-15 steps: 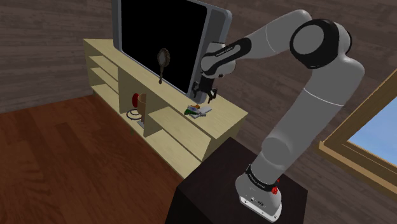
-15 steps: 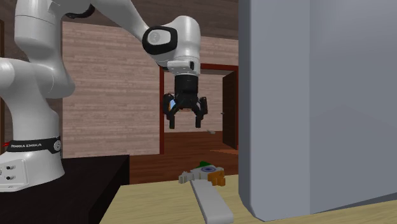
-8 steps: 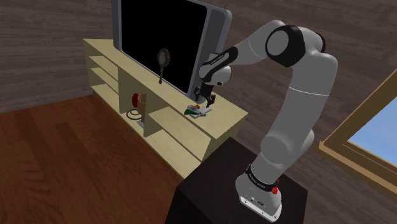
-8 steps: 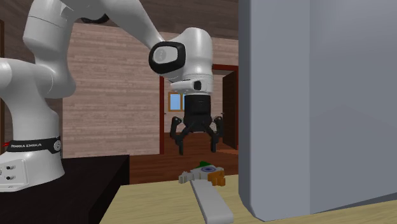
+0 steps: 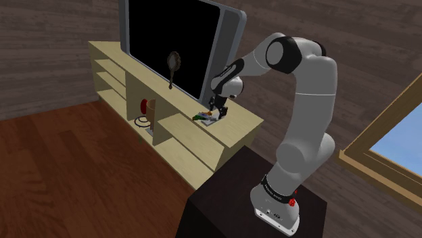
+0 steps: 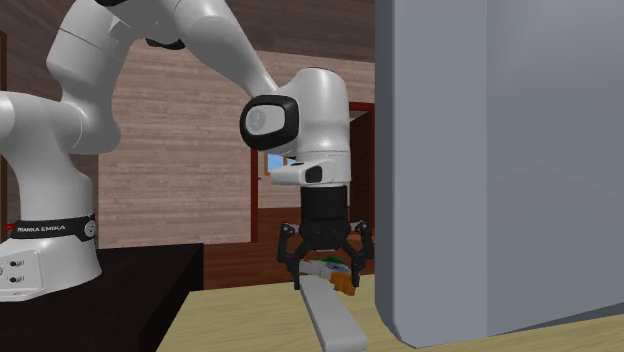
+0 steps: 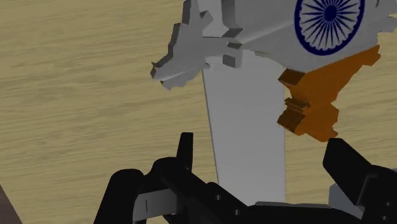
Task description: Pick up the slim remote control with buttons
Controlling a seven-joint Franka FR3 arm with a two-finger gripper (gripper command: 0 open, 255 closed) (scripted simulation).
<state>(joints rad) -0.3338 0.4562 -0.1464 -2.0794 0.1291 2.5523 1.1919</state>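
The slim remote (image 6: 335,322) is a plain grey slab lying flat on the light wooden cabinet top (image 6: 250,325), beside the TV. Its buttons cannot be made out. In the wrist view the remote (image 7: 248,127) runs from between my fingers to under a map-shaped flag piece (image 7: 305,38) in white, orange and blue, which covers its far end. My black gripper (image 6: 326,281) hangs open just above the remote's far end, one finger on each side, touching nothing. From the shoulder view the gripper (image 5: 216,112) sits low over the remote and flag piece (image 5: 205,118).
A large flat TV (image 5: 176,47) stands on the cabinet (image 5: 243,125) right behind the gripper; its grey back (image 6: 500,170) rises close by on the second exterior view's right. A dark round-headed object (image 5: 174,64) stands before the screen, with a red item (image 5: 144,107) on a lower shelf.
The arm has folded forward and lowered the gripper from well above the cabinet to just over the remote. The fingers stayed open; the remote has not moved, but the flag piece has shifted slightly.
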